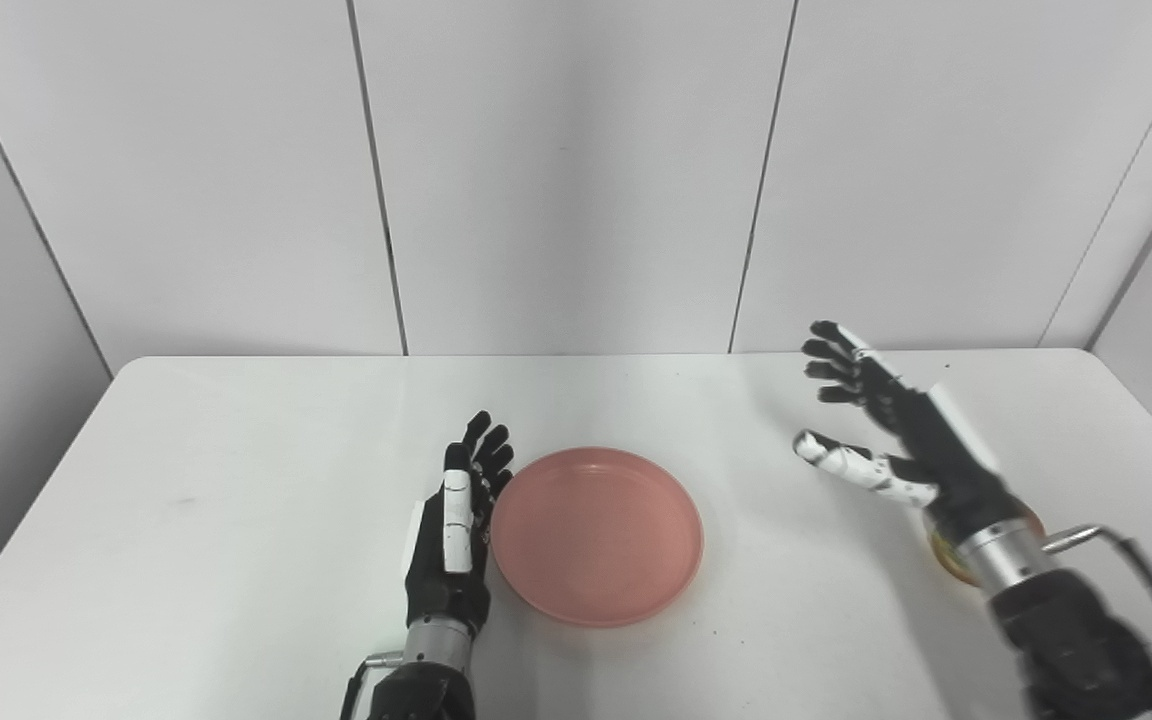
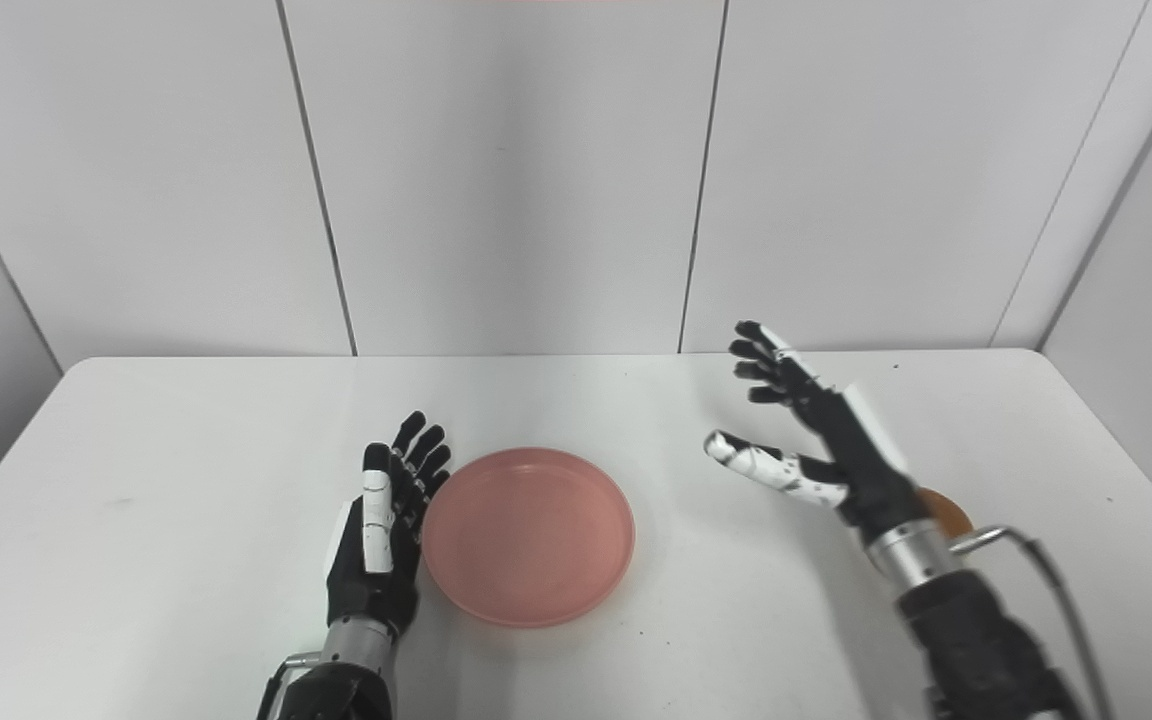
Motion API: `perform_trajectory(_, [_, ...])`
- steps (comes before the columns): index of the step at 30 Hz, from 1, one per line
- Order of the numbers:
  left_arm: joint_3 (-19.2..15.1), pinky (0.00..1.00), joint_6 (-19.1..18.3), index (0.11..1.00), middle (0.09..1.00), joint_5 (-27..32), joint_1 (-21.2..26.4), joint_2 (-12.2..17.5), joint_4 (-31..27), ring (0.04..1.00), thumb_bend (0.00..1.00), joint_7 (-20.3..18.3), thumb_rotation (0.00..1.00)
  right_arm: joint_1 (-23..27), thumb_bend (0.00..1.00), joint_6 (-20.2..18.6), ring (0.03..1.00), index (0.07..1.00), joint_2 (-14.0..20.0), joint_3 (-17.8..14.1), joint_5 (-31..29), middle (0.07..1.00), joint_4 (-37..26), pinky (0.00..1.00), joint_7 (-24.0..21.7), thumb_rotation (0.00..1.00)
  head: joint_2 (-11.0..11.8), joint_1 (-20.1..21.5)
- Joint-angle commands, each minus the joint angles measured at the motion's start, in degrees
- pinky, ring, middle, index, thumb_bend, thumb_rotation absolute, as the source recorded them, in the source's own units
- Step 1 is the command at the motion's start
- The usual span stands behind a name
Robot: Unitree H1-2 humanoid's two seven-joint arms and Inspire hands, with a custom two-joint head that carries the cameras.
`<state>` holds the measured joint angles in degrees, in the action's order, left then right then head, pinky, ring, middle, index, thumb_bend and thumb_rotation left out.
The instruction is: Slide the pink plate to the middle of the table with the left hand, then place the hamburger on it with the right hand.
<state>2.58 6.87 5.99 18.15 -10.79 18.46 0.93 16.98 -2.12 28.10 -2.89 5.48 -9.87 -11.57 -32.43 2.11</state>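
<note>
Fingers (image 1: pixel 481 450) straight and near together, my left hand (image 1: pixel 458 530) lies edge-on against the pink plate's (image 1: pixel 598 535) left rim. I see the plate mid-table (image 1: pixel 236 480), empty. Right of the plate, my right hand (image 1: pixel 886 430) hovers, fingers spread, holding nothing; the hamburger (image 2: pixel 941 512) peeks from behind its wrist.

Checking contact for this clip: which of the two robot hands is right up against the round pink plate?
The left hand. It is edge-on by the round pink plate's left rim, fingers extended. The right hand is raised, open, well off to the plate's right.
</note>
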Motion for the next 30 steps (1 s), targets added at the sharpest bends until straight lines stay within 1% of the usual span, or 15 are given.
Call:
perform_trajectory(1, [0.37,0.96,0.12,0.915,0.935,0.19,-1.33,-1.12,2.11,0.942,0.78,-0.61,1.00,1.71,0.74,-1.88,0.875,0.881,2.33,-1.22,-1.02,0.880,-2.80,0.83,-1.60,0.45,0.10,-0.18])
perform_trajectory(2, [0.43,0.96,0.18,0.915,0.936,0.05,-1.27,-1.18,2.27,0.943,0.78,-0.55,1.00,1.43,0.74,-3.39,0.878,0.872,3.86,-1.52,-0.50,0.877,-3.49,0.82,-2.22,0.39,0.17,0.11])
perform_trajectory(3, [0.48,0.96,0.24,0.914,0.933,-0.04,-1.22,-1.21,2.38,0.942,0.78,-0.50,1.00,1.23,0.75,-4.53,0.878,0.856,4.92,-1.70,-0.06,0.865,-3.98,0.82,-2.65,0.35,0.17,0.11])
perform_trajectory(5, [0.69,0.96,0.48,0.915,0.933,-0.34,-1.20,-1.14,2.52,0.942,0.78,-0.46,1.00,0.87,0.76,-5.98,0.885,0.840,7.32,-1.43,3.13,0.856,-4.51,0.82,-3.24,0.34,0.17,0.31])
perform_trajectory(7, [0.79,0.95,1.11,0.919,0.936,-0.42,-1.00,-0.91,3.02,0.947,0.76,-0.64,1.00,0.64,0.78,-6.07,0.877,0.819,9.63,-1.42,5.19,0.859,-4.05,0.81,-4.10,0.25,0.23,1.56])
perform_trajectory(8, [0.83,0.96,1.29,0.920,0.936,-0.26,-0.87,-0.75,3.26,0.947,0.76,-0.96,1.00,0.50,0.78,-5.54,0.876,0.818,10.68,-1.49,6.11,0.859,-3.53,0.80,-4.44,0.25,0.24,1.67])
perform_trajectory(9, [0.84,0.96,1.31,0.926,0.941,-0.14,-0.77,-0.60,3.42,0.952,0.77,-1.18,1.00,0.40,0.79,-5.00,0.867,0.816,11.71,-1.36,7.40,0.861,-2.90,0.79,-4.61,0.21,0.33,2.22])
perform_trajectory(12, [0.71,0.96,1.30,0.926,0.941,-0.02,-0.57,-0.29,3.74,0.950,0.76,-1.38,1.00,0.29,0.81,-5.65,0.838,0.816,14.91,-0.07,13.40,0.853,-1.11,0.76,-4.95,0.15,0.39,2.70])
perform_trajectory(13, [0.60,0.95,1.11,0.926,0.940,0.33,-0.56,-0.15,3.71,0.948,0.76,-1.68,1.00,0.36,0.81,-6.38,0.820,0.814,15.74,0.57,15.56,0.848,-0.72,0.72,-5.14,0.15,0.45,2.84])
perform_trajectory(14, [0.51,0.96,0.96,0.928,0.942,0.60,-0.56,-0.06,3.67,0.950,0.76,-1.92,1.00,0.44,0.81,-6.83,0.819,0.815,16.15,0.97,16.96,0.848,-0.49,0.71,-5.31,0.14,0.49,2.89])
perform_trajectory(17, [0.34,0.96,0.66,0.926,0.939,0.78,-0.69,0.18,3.33,0.949,0.79,-2.36,1.00,0.41,0.82,-8.27,0.885,0.822,17.16,1.75,18.99,0.864,1.38,0.78,-6.45,0.14,0.45,3.43])
perform_trajectory(20, [0.28,0.96,0.19,0.925,0.939,0.74,-0.88,0.31,2.78,0.948,0.79,-2.73,1.00,0.30,0.85,-8.20,0.911,0.829,17.81,2.12,19.93,0.873,3.12,0.82,-7.23,0.16,0.22,3.98])
perform_trajectory(23, [0.31,0.95,0.18,0.921,0.934,0.41,-0.87,0.41,2.70,0.942,0.76,-2.50,1.00,0.43,0.86,-6.41,0.917,0.833,17.94,2.16,19.89,0.878,5.85,0.83,-6.98,0.17,0.26,4.24])
perform_trajectory(25, [0.40,0.95,0.09,0.926,0.940,0.33,-1.00,0.51,2.47,0.946,0.76,-2.66,1.00,0.59,0.87,-5.37,0.917,0.838,17.95,2.37,20.05,0.884,7.74,0.83,-6.61,0.20,0.35,4.22])
perform_trajectory(30, [0.31,0.96,0.23,0.924,0.941,0.36,-0.97,0.42,2.60,0.950,0.78,-2.59,1.00,0.81,0.90,-4.95,0.944,0.853,17.70,2.94,20.10,0.903,10.92,0.86,-6.66,0.24,0.30,4.25])
